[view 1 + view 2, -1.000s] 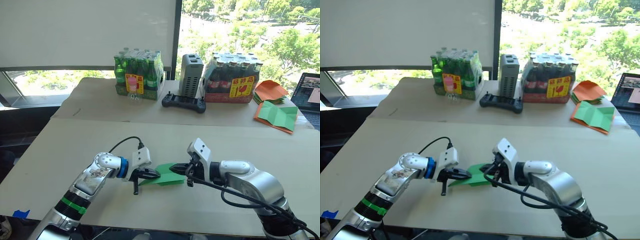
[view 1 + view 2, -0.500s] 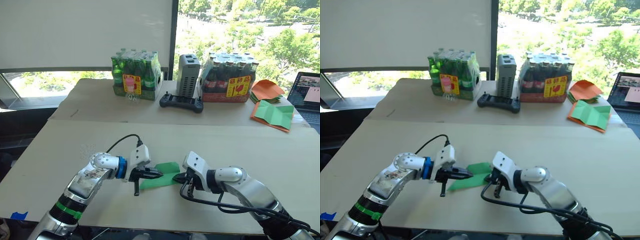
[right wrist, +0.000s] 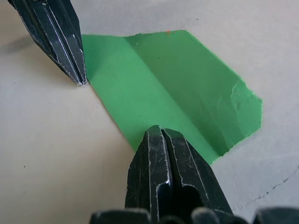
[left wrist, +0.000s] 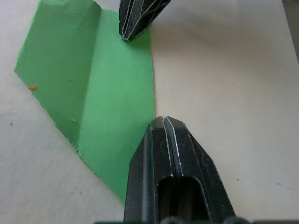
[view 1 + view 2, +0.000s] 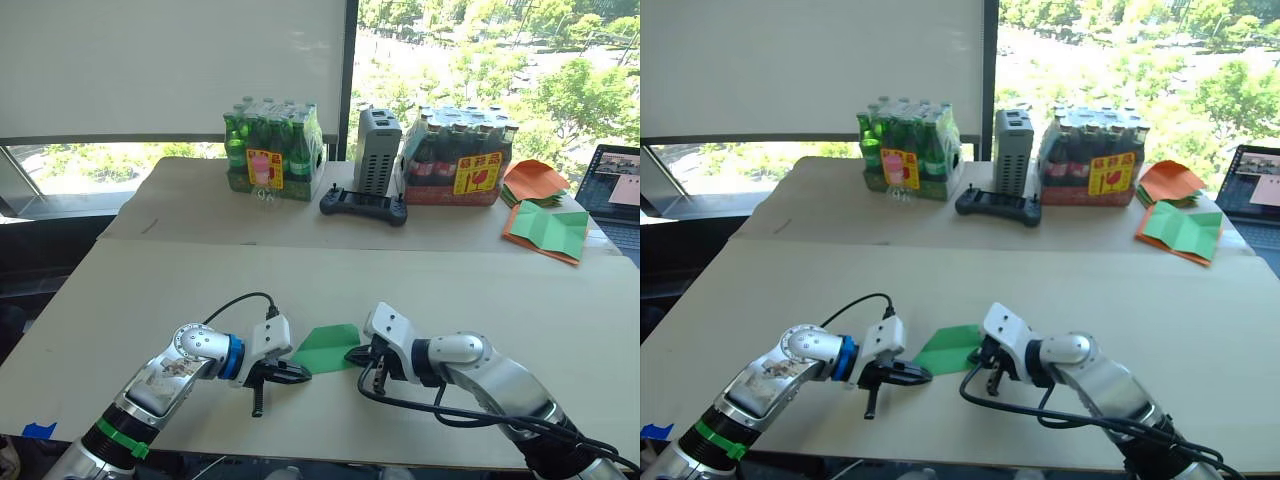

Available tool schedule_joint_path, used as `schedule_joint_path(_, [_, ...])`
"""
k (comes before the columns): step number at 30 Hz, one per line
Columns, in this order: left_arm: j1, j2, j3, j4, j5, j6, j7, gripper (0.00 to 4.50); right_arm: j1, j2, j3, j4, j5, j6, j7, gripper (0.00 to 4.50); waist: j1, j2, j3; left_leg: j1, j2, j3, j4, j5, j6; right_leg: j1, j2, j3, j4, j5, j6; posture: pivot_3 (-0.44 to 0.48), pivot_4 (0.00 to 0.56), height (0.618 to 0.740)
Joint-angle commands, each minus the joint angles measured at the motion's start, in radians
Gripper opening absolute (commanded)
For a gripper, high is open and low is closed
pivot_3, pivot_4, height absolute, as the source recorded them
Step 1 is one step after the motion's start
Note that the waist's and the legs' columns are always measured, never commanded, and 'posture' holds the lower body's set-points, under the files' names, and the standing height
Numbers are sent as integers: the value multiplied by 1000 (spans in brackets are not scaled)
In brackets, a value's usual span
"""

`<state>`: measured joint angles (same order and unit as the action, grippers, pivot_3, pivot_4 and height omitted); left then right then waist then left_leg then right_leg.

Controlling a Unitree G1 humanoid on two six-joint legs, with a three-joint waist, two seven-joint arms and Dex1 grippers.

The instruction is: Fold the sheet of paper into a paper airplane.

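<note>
Both closed pincers, left point(image 5: 300, 375) and right point(image 5: 352, 355), pin paper point(image 5: 326, 347) lying crosswise.

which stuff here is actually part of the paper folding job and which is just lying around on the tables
Part of the job:
- sheet of paper, bright green, creased, flat on the near table
- left gripper, fingers shut, at its near-left corner
- right gripper, fingers shut, at its right edge

Just lying about, on the far table:
- green bottle pack
- dark bottle pack
- grey box
- black controller
- orange and green sheets
- laptop
</note>
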<state>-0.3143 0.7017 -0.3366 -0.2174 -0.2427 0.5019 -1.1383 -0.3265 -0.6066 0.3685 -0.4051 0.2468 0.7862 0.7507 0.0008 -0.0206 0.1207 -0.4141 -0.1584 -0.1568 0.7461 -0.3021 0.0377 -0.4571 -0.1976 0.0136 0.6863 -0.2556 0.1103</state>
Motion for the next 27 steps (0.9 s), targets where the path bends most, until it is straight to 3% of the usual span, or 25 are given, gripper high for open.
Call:
schedule_joint_path(1, [-5, 20, -4, -3, 9, -7, -21, 15, -5, 8, 2, -17, -5, 19, -10, 0, -1, 0, 0, 0, 0, 0, 0, 0, 0, 0, 0, 0, 0, 0, 0, 0, 150, 675])
schedule_joint_path(9, [-33, 52, -6, 78, 76, -82, -25, 15, -9, 14, 2, -25, -3, 28, -12, 0, -1, 0, 0, 0, 0, 0, 0, 0, 0, 0, 0, 0, 0, 0, 0, 0, 150, 675])
schedule_joint_path(20, [-92, 14, 39, 133, 81, -125, 28, 15, -11, 23, 9, -35, 1, 40, -14, 0, 0, 0, 0, 0, 0, 0, 0, 0, 0, 0, 0, 0, 0, 0, 0, 0, 150, 675])
schedule_joint_path(24, [-101, -8, 82, 101, 20, -81, 28, 15, -11, 28, 10, -31, -3, 41, -20, 0, 0, 0, 0, 0, 0, 0, 0, 0, 0, 0, 0, 0, 1, 0, 0, 0, 150, 675])
schedule_joint_path(27, [-120, -33, 156, 57, -109, 24, 4, 15, -13, 31, 11, -29, -6, 40, -24, 0, -1, 0, 0, -1, 0, -1, 0, 0, 0, -1, 0, 0, 1, 0, 0, 0, 150, 675])
